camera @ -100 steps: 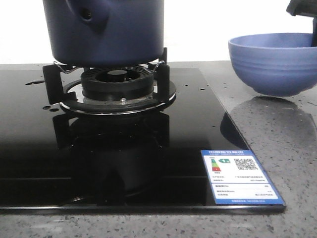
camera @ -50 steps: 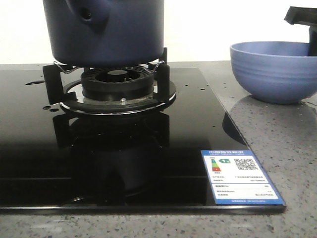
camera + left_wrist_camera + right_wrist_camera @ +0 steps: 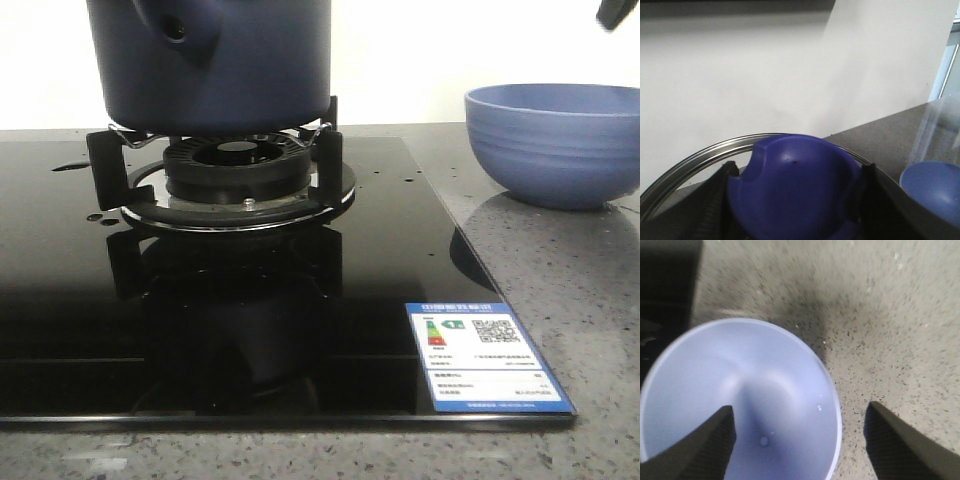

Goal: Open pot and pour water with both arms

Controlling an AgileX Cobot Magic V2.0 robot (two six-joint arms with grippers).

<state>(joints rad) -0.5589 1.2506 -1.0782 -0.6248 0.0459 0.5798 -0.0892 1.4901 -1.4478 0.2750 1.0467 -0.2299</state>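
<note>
The dark navy pot (image 3: 215, 60) stands on the gas burner (image 3: 235, 170), its side stub (image 3: 180, 28) facing me; its top is cut off by the front view's edge. In the left wrist view my left gripper (image 3: 795, 172) is shut on the blue lid knob (image 3: 795, 185), and the lid's steel rim (image 3: 695, 157) curves behind it. My right gripper (image 3: 800, 410) is open above the light-blue bowl (image 3: 740, 400), touching nothing. Only a dark tip of it (image 3: 620, 12) shows in the front view, above the bowl (image 3: 555, 145).
A black glass hob (image 3: 380, 250) with an energy label sticker (image 3: 485, 355) covers the left and middle. The bowl rests on the speckled grey counter (image 3: 580, 300) to the right of the hob. A clear upright object (image 3: 940, 130) stands behind the bowl.
The bowl dropped slightly onto the counter and now stays still. The right gripper has risen up and to the right, almost out of the front view.
</note>
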